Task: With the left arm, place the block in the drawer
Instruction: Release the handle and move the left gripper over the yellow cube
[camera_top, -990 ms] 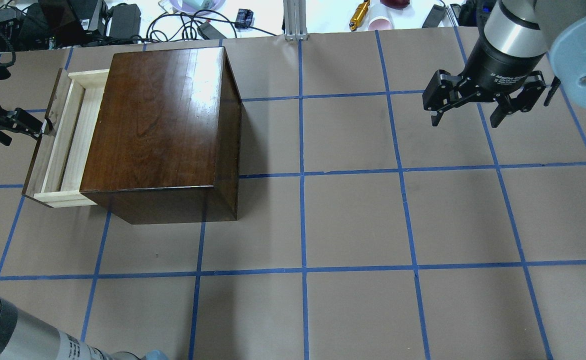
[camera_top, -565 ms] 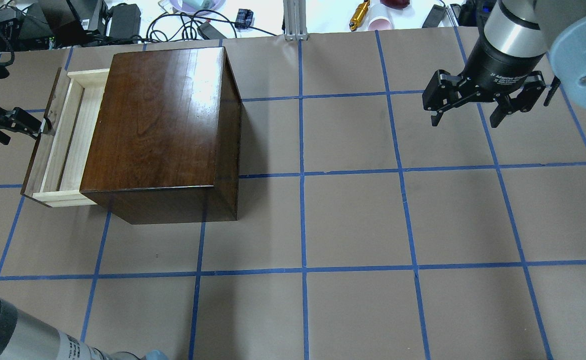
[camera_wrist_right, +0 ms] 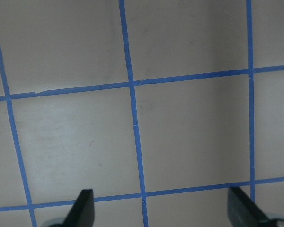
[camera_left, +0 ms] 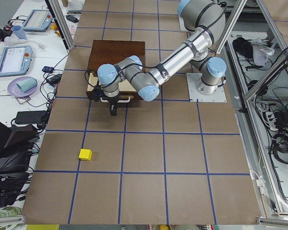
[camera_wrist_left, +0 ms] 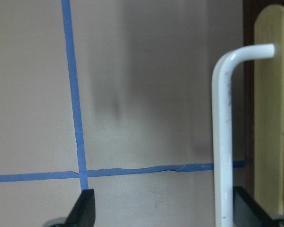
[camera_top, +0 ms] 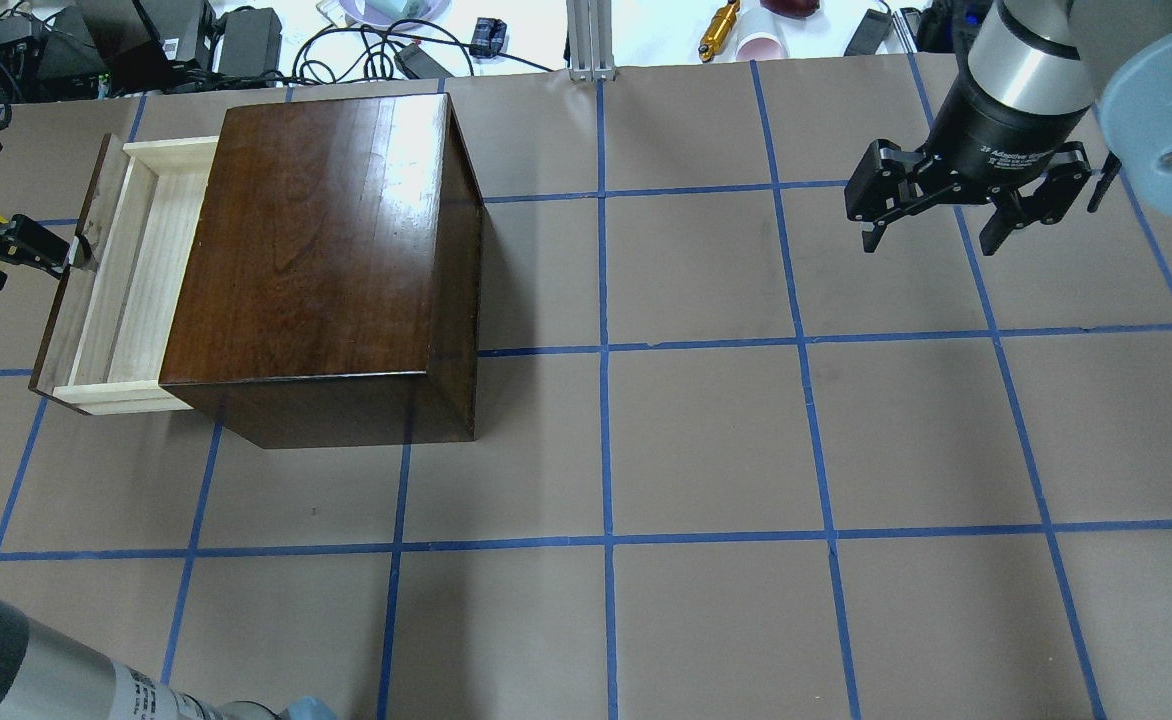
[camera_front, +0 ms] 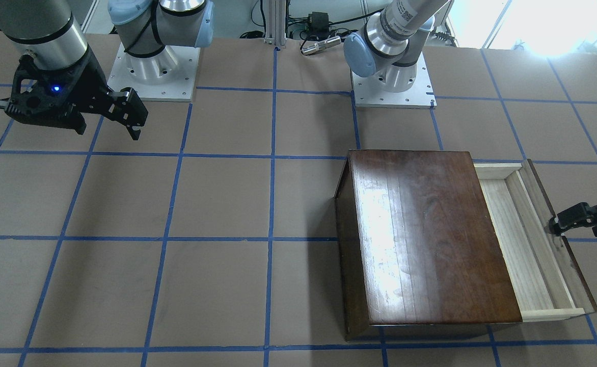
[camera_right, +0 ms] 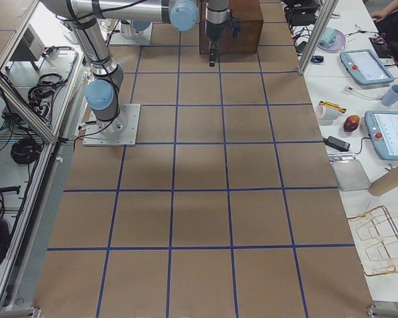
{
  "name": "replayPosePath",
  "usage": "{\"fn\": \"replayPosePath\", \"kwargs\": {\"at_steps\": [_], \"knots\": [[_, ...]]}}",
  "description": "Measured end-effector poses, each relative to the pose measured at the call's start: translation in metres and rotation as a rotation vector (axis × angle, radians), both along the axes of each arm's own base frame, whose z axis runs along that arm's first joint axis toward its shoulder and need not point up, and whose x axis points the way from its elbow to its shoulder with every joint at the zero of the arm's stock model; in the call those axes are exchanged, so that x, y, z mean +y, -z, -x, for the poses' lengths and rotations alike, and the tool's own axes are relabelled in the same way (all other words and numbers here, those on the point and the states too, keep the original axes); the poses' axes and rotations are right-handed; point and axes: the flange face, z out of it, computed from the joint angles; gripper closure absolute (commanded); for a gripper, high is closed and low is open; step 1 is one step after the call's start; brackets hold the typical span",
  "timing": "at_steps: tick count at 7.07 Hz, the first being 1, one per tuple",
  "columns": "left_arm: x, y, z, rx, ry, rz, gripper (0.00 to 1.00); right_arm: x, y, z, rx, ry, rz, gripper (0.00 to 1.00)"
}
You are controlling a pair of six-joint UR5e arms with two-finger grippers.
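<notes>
The left gripper is found at the dark front panel of the drawer, with its fingers spread wide. The white handle stands between them, close against one finger only, and is hooked rather than clamped. The right gripper hangs wide open and empty over the table, well apart from the work. The block is seen whole only in the left-end view. It rests flat on the table, untouched and well apart from the drawer and from both grippers. The stage is judged to be drawer opening, with the block not yet fetched. Three risks are noted. With nothing closed on the handle, the finger may slip off it under any sideways drift. The tray may be drawn clear of the box if the pull is carried too far, or the box itself may be dragged. Later, only part of the tray floor is exposed, so a release made too near the box top or the rim may leave the block outside. As to orientation, the drawer opens toward the robot's left. Its long axis runs along the front panel, from the robot's side toward the operators' side, slightly skewed to the tape grid. The block, being a cube, has no long axis, and its alignment with the grid cannot be told.
</notes>
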Motion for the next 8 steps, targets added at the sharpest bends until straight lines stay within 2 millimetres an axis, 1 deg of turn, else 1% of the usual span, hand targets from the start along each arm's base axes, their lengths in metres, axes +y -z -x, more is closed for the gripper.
{"fn": "replayPosePath", "kwargs": {"at_steps": [5, 7, 8], "knots": [[0.004, -0.018, -0.005, -0.012, -0.018, 0.026, 0.0, 0.0, 0.0, 0.0, 0.0, 0.0, -0.001, 0.0], [-0.002, -0.027, -0.019, -0.033, -0.021, 0.039, 0.0, 0.0, 0.0, 0.0, 0.0, 0.0, -0.001, 0.0], [-0.012, -0.032, -0.028, -0.043, -0.023, 0.047, 0.0, 0.0, 0.0, 0.0, 0.0, 0.0, 0.0, 0.0]]}}
